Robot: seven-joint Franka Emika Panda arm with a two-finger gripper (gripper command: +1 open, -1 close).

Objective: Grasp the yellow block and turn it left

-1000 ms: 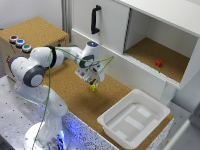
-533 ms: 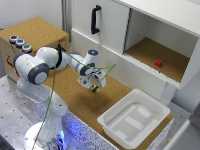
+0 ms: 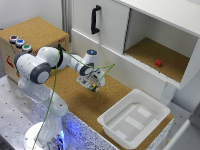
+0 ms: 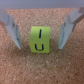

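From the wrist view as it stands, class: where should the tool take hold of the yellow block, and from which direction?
Grip the yellow block across its two flat opposite side faces, coming straight down from above. It sits square on the cork surface, centred between the open fingers of the tool, with clear gaps either side, so closing should probably pinch it evenly.

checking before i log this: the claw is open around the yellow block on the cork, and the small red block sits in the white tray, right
Not quite. The small red block sits in the open cabinet compartment, not in the white tray; the exterior view shows this. The rest holds: in the wrist view the claw is open with a finger on each side of the yellow block on the cork.
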